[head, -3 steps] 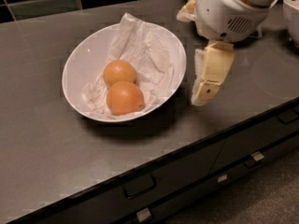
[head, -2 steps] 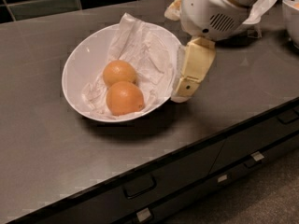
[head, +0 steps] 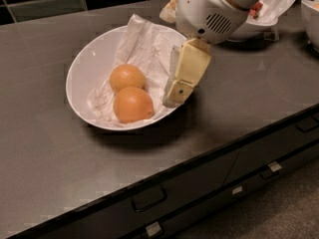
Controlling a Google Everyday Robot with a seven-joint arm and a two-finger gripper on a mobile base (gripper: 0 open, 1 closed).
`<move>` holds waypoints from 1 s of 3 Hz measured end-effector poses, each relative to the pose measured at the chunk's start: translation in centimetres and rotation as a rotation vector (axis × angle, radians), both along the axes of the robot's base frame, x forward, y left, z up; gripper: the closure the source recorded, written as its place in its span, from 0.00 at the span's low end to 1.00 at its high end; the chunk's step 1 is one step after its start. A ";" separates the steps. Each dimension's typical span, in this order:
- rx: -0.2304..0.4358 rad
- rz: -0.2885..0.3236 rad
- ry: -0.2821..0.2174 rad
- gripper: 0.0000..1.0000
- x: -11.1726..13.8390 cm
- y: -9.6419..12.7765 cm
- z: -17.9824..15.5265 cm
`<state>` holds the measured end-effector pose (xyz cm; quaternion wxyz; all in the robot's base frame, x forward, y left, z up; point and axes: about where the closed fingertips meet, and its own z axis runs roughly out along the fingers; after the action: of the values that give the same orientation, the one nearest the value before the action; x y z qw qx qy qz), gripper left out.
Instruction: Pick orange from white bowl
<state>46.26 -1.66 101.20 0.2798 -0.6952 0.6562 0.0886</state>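
Moved leftward, gripper (head: 174,96) over white bowl (head: 83,68) rim (grip unclear), orange (head: 132,105) beside paler orange (head: 127,77).

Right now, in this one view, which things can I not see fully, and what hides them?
All in the camera view.
White bowl: part of its right rim, behind the gripper, which hangs over that side.
Paler orange: its lower front, covered by the orange.
Second bowl behind: mostly hidden by the robot arm; contents unclear.
Vessel at far right: cut off by the picture's edge.
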 end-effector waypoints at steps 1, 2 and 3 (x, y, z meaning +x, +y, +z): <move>-0.005 -0.015 0.027 0.00 0.0 0.5 -0.3; -0.042 -0.066 0.088 0.00 0.1 1.6 -1.2; -0.063 -0.168 0.138 0.00 0.2 2.4 -2.3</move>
<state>46.48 0.72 98.94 0.2183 -0.6383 0.7325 0.0918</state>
